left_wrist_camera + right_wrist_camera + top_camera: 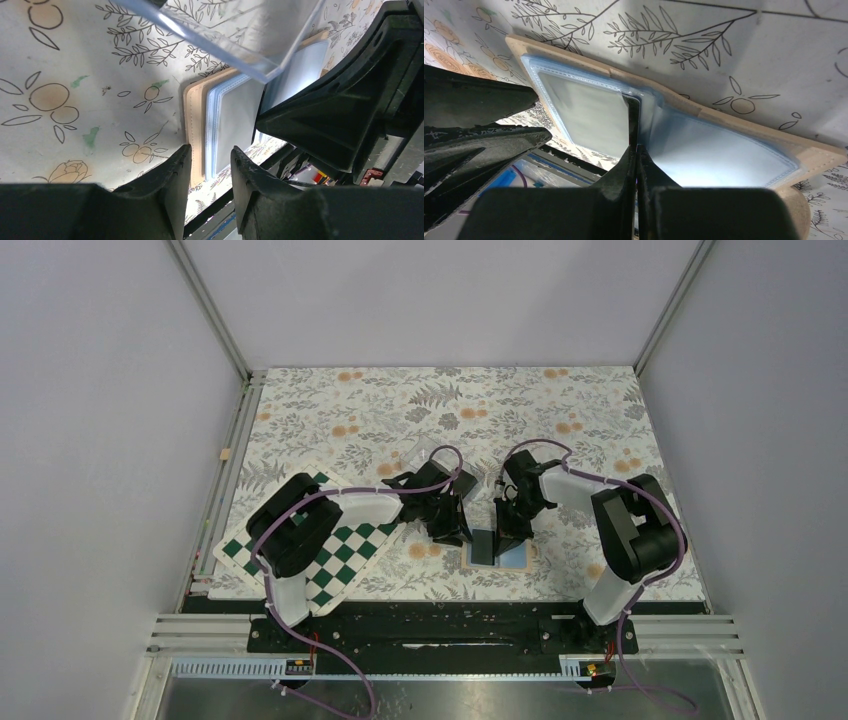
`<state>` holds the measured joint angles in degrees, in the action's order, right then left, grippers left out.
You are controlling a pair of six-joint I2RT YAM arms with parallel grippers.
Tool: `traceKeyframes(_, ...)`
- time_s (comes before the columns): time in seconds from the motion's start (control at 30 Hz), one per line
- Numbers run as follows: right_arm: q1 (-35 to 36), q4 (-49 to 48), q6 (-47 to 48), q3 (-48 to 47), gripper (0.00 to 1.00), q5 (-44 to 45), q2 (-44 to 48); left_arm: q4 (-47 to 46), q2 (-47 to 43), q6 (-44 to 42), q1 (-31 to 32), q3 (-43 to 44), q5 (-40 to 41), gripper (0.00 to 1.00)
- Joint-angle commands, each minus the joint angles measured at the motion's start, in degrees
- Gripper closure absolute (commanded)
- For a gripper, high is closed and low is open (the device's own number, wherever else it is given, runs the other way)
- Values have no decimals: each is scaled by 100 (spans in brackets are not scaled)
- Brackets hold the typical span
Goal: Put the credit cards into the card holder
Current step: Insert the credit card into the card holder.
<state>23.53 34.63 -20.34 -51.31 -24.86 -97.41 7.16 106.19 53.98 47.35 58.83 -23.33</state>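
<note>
Your right gripper (636,152): fingers pressed together on one thin dark credit card (633,117), seen edge-on, standing at the fold of the card holder (724,150). The one holder lies open directly under those fingertips. A grey rectangle (584,112) behind its clear sleeve, beside the fingers: second card or not, cannot tell. Your left gripper (207,167): narrow gap, nothing in it, the holder's edge just ahead. One clear box (240,35) beyond. One chequered board (340,550) under the left arm.

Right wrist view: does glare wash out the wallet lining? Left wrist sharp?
Right wrist: glare whitens the light blue lining of the tan folding wallet beside the shut right gripper, whose thin dark card is seen edge-on. Left wrist: the clear plastic box, left gripper and wallet are fairly sharp.
</note>
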Motion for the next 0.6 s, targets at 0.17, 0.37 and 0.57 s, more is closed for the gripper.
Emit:
traceKeyframes(0.17,47,204,79,-55,100,339,-164,1,-491,-85,140,295,91,65)
traceKeyframes(0.37,47,239,66,-47,100,403,-207,-335,-419,51,214,293,-80,65)
traceKeyframes(0.57,47,241,74,-55,100,361,-208,-402,-96,69,230,326,-134,65)
